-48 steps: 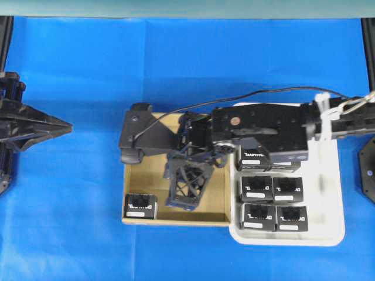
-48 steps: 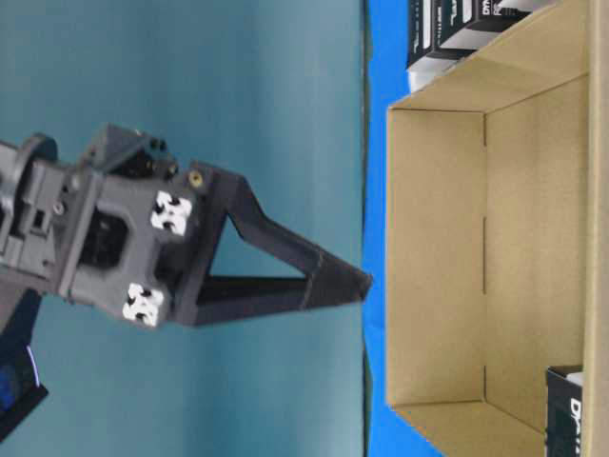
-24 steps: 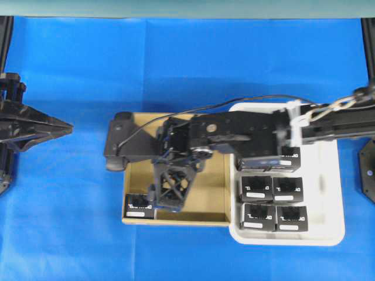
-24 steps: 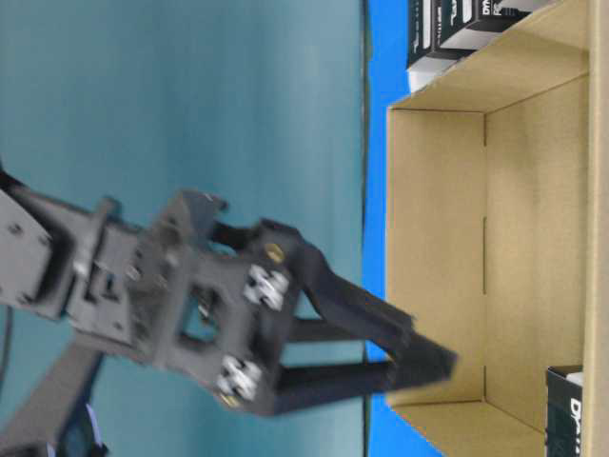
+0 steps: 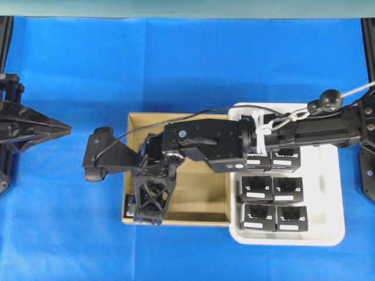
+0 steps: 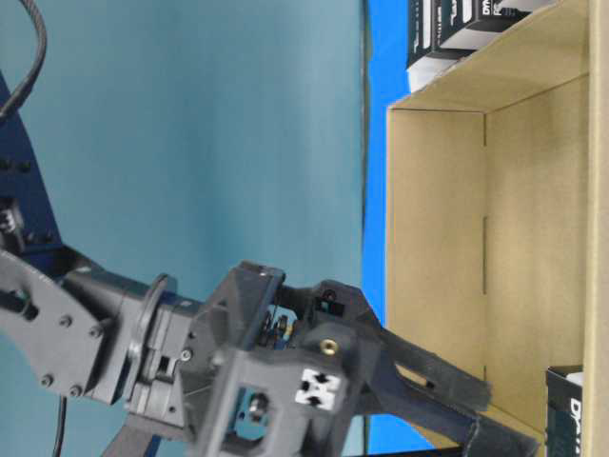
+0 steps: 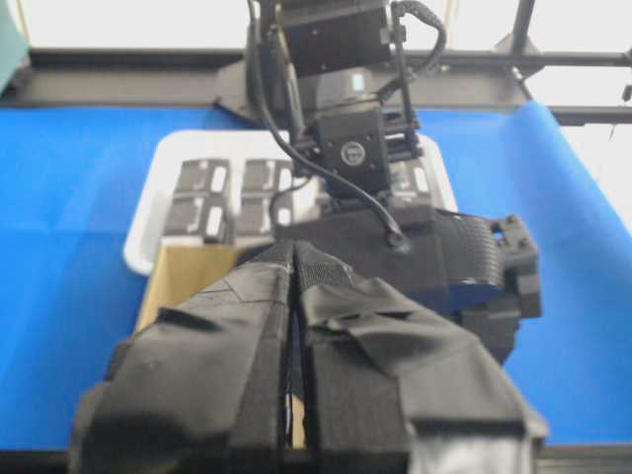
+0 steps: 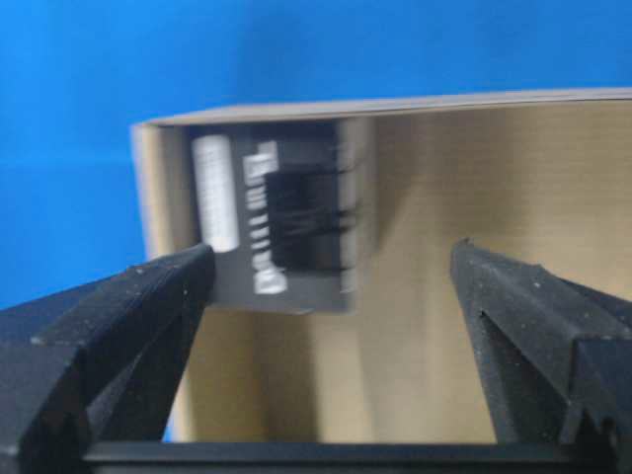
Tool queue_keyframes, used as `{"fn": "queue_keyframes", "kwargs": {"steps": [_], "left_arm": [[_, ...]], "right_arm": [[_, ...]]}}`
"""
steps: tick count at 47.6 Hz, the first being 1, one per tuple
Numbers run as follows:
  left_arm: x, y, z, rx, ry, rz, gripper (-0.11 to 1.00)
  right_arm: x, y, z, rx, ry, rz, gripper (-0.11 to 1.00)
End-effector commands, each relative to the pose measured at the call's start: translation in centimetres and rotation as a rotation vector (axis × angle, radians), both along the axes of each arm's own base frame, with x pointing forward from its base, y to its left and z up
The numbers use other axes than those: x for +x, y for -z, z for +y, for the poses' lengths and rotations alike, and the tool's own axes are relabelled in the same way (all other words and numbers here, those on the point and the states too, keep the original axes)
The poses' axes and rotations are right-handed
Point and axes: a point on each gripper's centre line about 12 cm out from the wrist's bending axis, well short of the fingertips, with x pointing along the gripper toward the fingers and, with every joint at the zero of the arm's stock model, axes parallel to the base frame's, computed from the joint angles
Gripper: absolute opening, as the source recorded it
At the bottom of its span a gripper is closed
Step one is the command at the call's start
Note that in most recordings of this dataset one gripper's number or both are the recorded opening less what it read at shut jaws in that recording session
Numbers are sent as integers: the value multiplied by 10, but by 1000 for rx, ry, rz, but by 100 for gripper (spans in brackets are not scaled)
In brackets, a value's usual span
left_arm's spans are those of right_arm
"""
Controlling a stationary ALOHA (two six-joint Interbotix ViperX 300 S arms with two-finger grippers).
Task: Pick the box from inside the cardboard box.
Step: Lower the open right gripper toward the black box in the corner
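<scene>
The black box (image 8: 276, 222) with white lettering lies in the near-left corner of the brown cardboard box (image 5: 199, 196). In the overhead view only a sliver of the box (image 5: 127, 206) shows beside my right gripper (image 5: 147, 219). That gripper reaches across from the right and hangs over this corner. In the right wrist view the right gripper (image 8: 333, 255) is open wide, with the box just beyond its left finger (image 8: 148, 296) and apart from both fingers. The table-level view shows the box (image 6: 576, 409) low on the right. My left gripper (image 5: 65, 126) stays shut at the far left, off the cardboard box.
A white tray (image 5: 334, 193) with several identical black boxes (image 5: 272, 202) stands against the cardboard box's right wall. The right arm (image 5: 304, 129) and its cable pass over the tray's far part. Blue cloth (image 5: 187, 64) covers the table.
The right gripper has moved left and toward the front across the cardboard box to the corner with the box, and its jaws have opened wide. The left arm has not moved.
</scene>
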Motion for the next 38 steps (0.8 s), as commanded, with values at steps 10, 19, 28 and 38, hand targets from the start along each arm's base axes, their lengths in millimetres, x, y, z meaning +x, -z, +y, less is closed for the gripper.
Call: {"fn": "queue_keyframes", "kwargs": {"steps": [10,19,28,38], "left_arm": [[0,-7,0,0,1,12,2],[-5,-6,0,0,1,43,2],[-12,-7,0,0,0,63,2],[-14,-9,0,0,0,57,2]], "right_arm": [[12,9,5,21,-22,3,98],[12,16,4,19,-23,16,98],[10,23,5,15,-25,22,98],[13,32,9,8,-43,19,98]]}}
